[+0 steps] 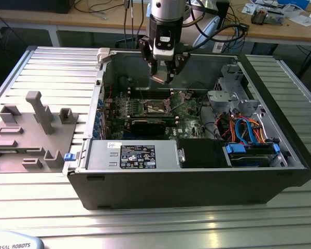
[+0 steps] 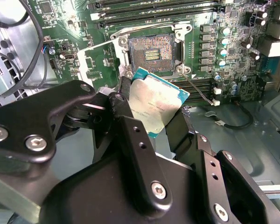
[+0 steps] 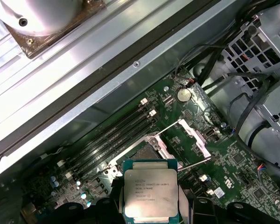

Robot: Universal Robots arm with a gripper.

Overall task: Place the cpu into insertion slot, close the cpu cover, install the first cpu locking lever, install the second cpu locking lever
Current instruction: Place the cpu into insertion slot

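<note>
Over the open computer case [image 1: 186, 181], the claw [image 1: 164, 78] pinches the cpu [image 2: 156, 105] above the empty insertion slot [image 2: 151, 50].

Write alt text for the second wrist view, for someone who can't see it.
The black tool grips the cpu by its edges, tilted, over a green motherboard. Beyond the chip, the square insertion slot sits empty, with the cpu cover swung open beside it.
</note>
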